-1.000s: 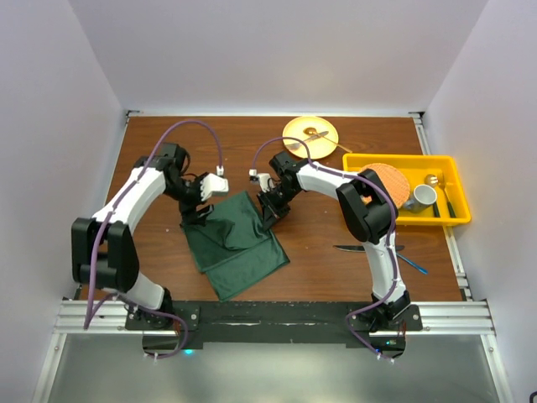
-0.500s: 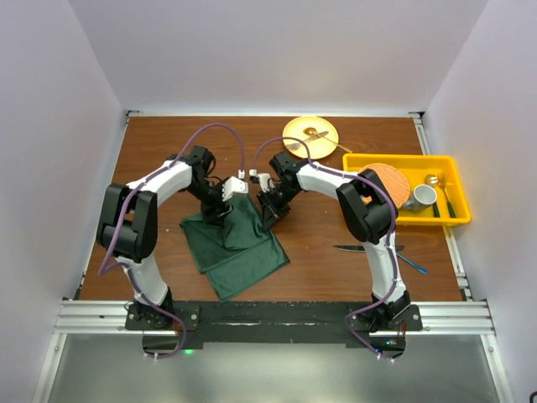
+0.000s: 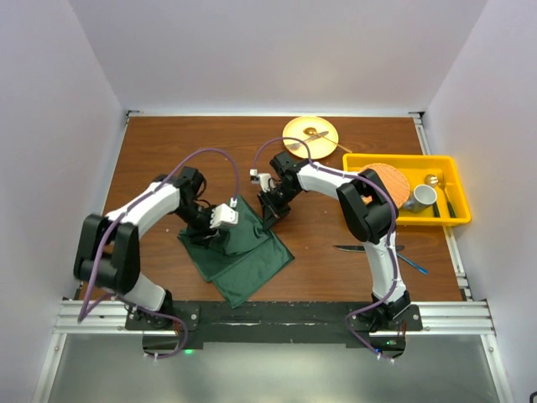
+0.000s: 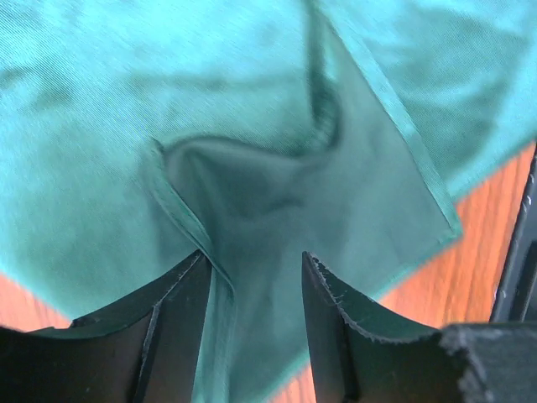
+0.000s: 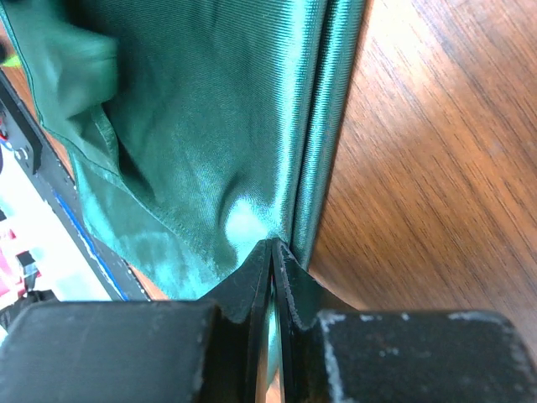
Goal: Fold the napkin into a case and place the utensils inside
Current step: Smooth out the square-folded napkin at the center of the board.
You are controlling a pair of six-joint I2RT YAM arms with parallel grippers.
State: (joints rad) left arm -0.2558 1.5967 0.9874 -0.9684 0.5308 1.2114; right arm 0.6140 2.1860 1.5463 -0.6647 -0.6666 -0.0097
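Observation:
The dark green napkin (image 3: 243, 256) lies partly folded on the table, left of centre. My left gripper (image 3: 225, 228) is low over its upper part, open, with a raised fold of the cloth (image 4: 252, 201) between the fingers (image 4: 180, 294). My right gripper (image 3: 267, 220) is shut on the napkin's folded right edge (image 5: 323, 168), pinched at the tips (image 5: 273, 243). The dark-handled knife (image 3: 362, 248) and the thin blue fork (image 3: 412, 264) lie on the table at the right, near the front, away from both grippers.
A yellow plate (image 3: 322, 144) with bare-metal cutlery sits at the back centre. A yellow bin (image 3: 394, 159) at the right holds an orange disc, a cup and more cutlery. White walls enclose the table on three sides.
My left gripper has moved from the napkin's upper left edge rightward and then nearer, onto the cloth. The napkin's near part has shifted slightly. My right gripper has stayed put.

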